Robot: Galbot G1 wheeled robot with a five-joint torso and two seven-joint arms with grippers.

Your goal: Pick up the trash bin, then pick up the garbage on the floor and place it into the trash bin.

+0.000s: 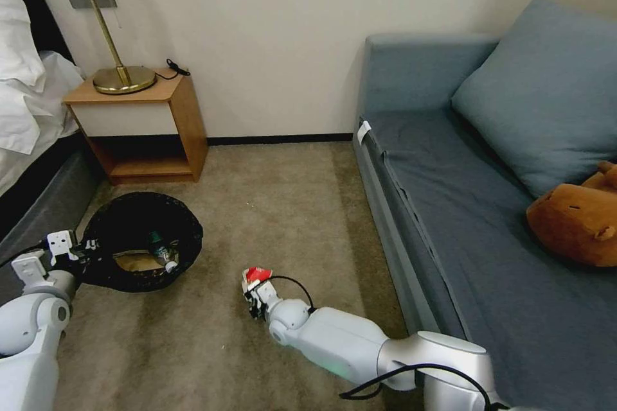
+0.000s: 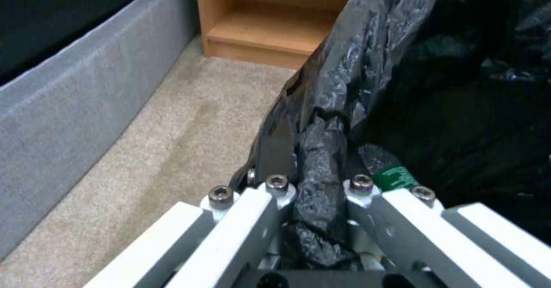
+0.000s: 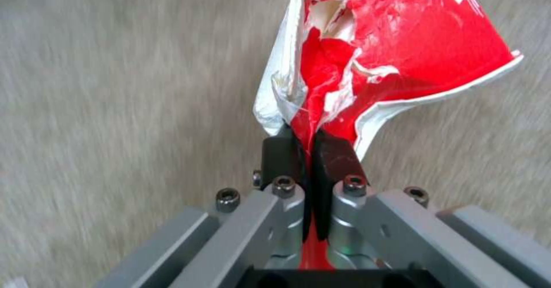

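- Right gripper point(image 3: 308, 150): dark pads pressed together on the lower edge of the crumpled red snack packet with white inner lining point(image 3: 396, 51). You can see the packet standing up out of the jaws, its torn open end fanned away from the wrist and its long axis roughly in line with the fingers.
- Head view puts the same gripper point(image 1: 252, 298) low over the carpet, mid-floor, with the red packet point(image 1: 258, 275) at its tip. The packet is clear of the carpet.
- Left gripper point(image 2: 314, 180): fingers closed on a fold of the crinkled black plastic liner at the rim of the small round trash bin point(image 2: 436, 85). In the head view this gripper point(image 1: 82, 249) sits at the bin's left edge.
- Trash bin point(image 1: 143, 241) lies to the left of the right gripper and a little farther from the robot, well apart from it, with bare carpet between. Its mouth faces up and toward the camera.
- Key relation for you: the packet has to travel left across the open floor to the bin mouth; judged from this, the right arm carries and the left arm only steadies the target.
- Already inside the bin: a small clear bottle with green label point(image 1: 160, 249) and something brown point(image 1: 132, 262), probably paper.
- Surface: short beige-brown carpet point(image 1: 270, 205), flat and uncluttered.
- Room: wooden bedside table point(image 1: 144, 128) with a brass lamp point(image 1: 119, 74) behind the bin, grey-blue sofa point(image 1: 488, 250) on the right, bed edge at far left.
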